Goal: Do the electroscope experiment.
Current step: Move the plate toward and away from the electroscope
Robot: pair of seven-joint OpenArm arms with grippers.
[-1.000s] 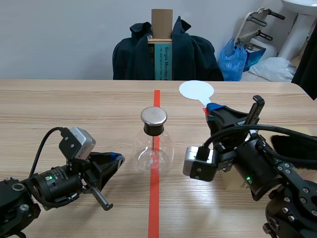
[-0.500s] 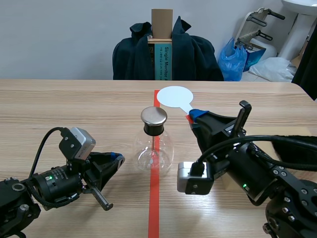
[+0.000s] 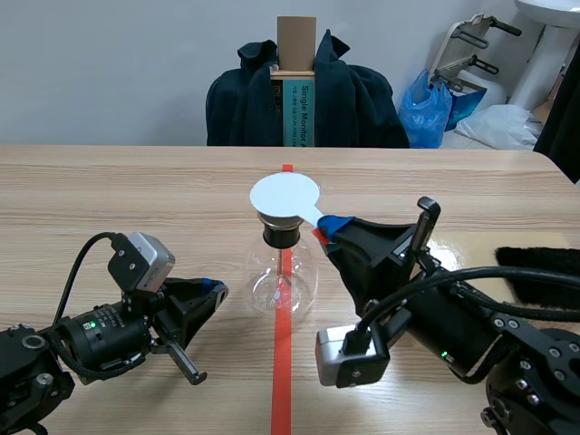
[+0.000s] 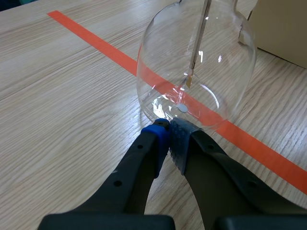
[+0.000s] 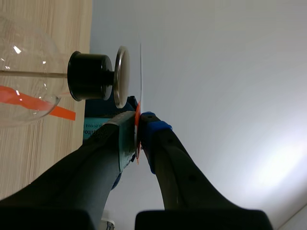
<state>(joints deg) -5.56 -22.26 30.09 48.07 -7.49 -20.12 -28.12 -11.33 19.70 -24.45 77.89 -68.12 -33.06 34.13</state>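
Note:
The electroscope, a clear glass flask [image 3: 282, 272] with a black stopper [image 5: 91, 75] and a metal cap [image 5: 121, 76], stands on the red tape line mid-table. My right gripper [image 3: 328, 227] is shut on the handle of a white disc paddle [image 3: 285, 195]. The disc hovers flat just over the cap; in the right wrist view, edge-on, the disc [image 5: 141, 72] shows a thin gap to the cap. My left gripper [image 4: 169, 136] is shut on nothing, its tips at the flask's [image 4: 196, 62] base. A thin rod [image 4: 197, 43] hangs inside the flask.
A black furry cloth [image 3: 544, 272] lies at the table's right edge. A chair draped with a dark jacket [image 3: 304, 95] and a box stand beyond the far edge. A pale block [image 4: 283, 28] sits behind the flask in the left wrist view.
My right arm has swung left with the white disc, from right of and beyond the flask to directly over its metal cap. The left arm has kept still.

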